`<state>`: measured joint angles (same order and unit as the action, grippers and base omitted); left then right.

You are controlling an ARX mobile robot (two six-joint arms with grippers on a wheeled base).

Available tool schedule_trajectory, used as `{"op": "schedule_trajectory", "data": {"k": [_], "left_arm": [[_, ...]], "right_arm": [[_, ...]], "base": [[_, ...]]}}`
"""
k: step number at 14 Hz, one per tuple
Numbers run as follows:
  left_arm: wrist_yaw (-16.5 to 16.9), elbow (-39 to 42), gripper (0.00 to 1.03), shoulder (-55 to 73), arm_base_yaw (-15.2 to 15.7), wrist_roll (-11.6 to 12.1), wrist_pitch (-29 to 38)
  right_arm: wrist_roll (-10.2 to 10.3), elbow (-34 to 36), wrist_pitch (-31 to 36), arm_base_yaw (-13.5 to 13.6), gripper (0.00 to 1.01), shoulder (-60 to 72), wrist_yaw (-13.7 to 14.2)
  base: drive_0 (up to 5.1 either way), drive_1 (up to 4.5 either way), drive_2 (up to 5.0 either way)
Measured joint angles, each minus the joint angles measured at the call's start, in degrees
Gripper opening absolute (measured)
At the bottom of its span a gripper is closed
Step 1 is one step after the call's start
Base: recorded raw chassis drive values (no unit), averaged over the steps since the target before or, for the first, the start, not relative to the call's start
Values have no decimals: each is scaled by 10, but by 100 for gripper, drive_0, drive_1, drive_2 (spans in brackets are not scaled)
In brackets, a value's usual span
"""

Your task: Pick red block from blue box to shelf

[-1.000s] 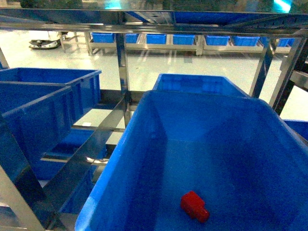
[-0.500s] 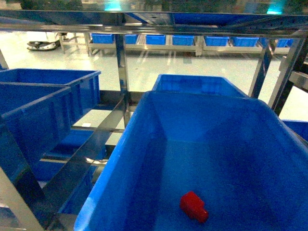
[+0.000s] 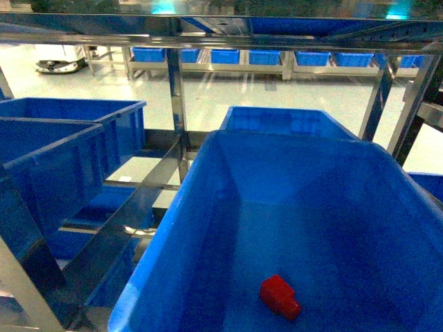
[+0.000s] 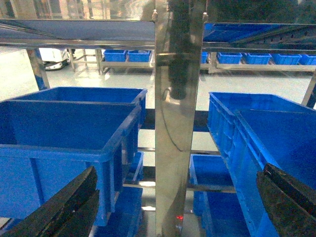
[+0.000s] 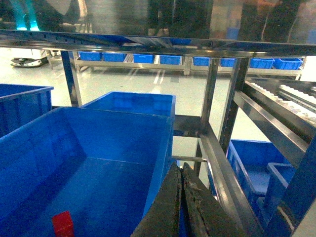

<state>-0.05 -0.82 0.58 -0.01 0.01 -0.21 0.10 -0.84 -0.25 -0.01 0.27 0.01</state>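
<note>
The small red block lies on the floor of the big blue box, near its front; in the right wrist view the red block shows at the bottom left inside that blue box. The steel shelf frames the bins, and one shelf post fills the middle of the left wrist view. My left gripper is open, its dark fingers wide apart at the lower corners with nothing between them. My right gripper is half open and empty, beside the box's right wall. Neither gripper shows in the head view.
More blue bins stand on the shelf to the left, and another bin sits behind the box. Steel rails run along the right. Lower bins sit beneath. A far row of bins lines the floor's back.
</note>
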Motion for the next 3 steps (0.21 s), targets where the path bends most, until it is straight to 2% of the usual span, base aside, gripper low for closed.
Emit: {"op": "schedule_trajectory", "data": {"k": [1,2,3], "left_arm": [[0,0,98,0,0,0,0],[0,0,98,0,0,0,0],[0,0,98,0,0,0,0]], "right_arm": [[0,0,0,0,2,0,0],[0,0,0,0,28,0,0],[0,0,0,0,65,0,0]], "base": [[0,0,0],[0,0,0],[0,0,0]]}}
